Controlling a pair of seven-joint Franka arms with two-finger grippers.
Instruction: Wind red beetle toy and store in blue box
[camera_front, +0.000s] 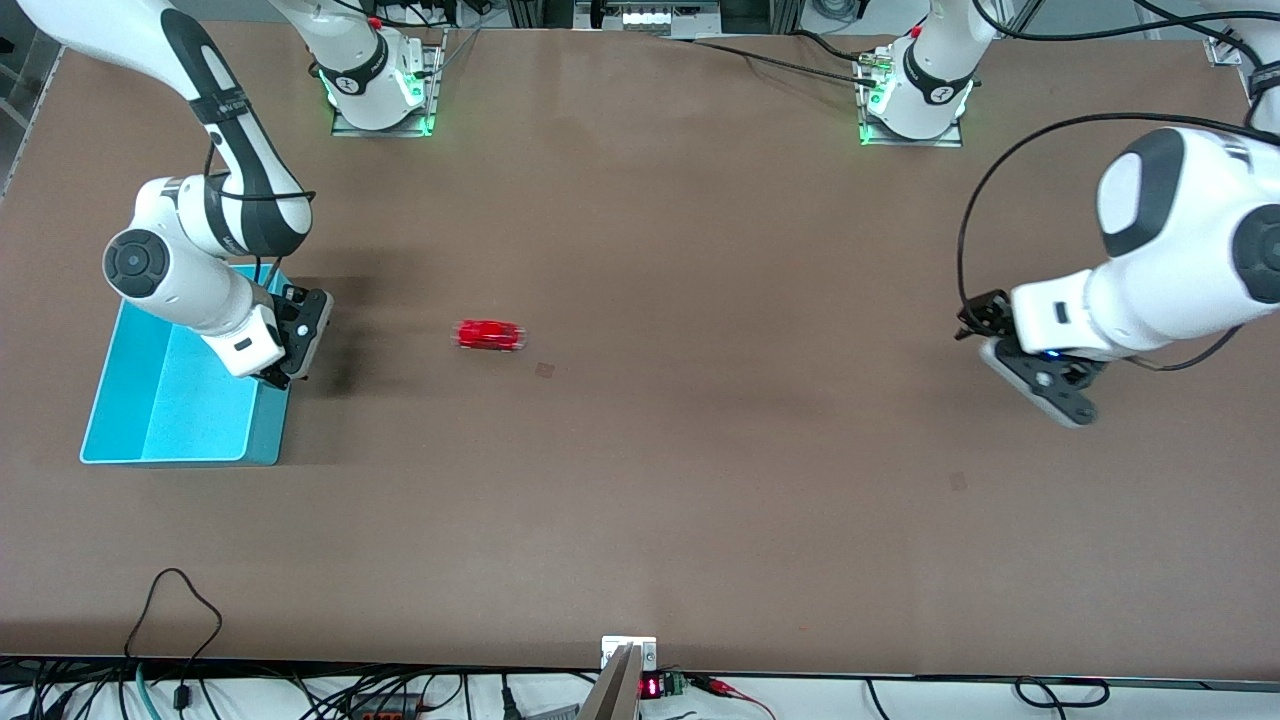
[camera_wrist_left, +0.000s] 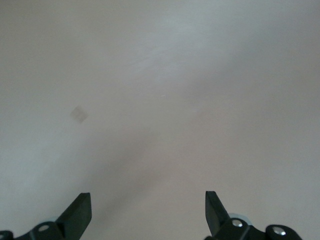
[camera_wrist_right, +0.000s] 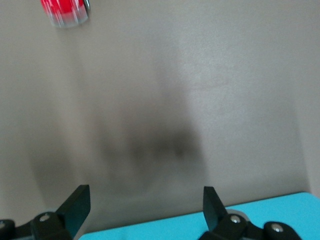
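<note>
The red beetle toy (camera_front: 489, 335) is on the bare table near the middle, motion-blurred, apart from both grippers. It also shows in the right wrist view (camera_wrist_right: 64, 12). The blue box (camera_front: 170, 400) sits at the right arm's end of the table, open and empty. Its rim shows in the right wrist view (camera_wrist_right: 200, 225). My right gripper (camera_front: 300, 335) is open and empty, over the box's edge that faces the toy. My left gripper (camera_front: 975, 325) is open and empty over bare table at the left arm's end.
The brown table (camera_front: 700, 450) has two small darker square marks, one (camera_front: 545, 369) beside the toy and one (camera_front: 958, 481) nearer the front camera. Cables and a small display (camera_front: 650, 687) lie along the table's front edge.
</note>
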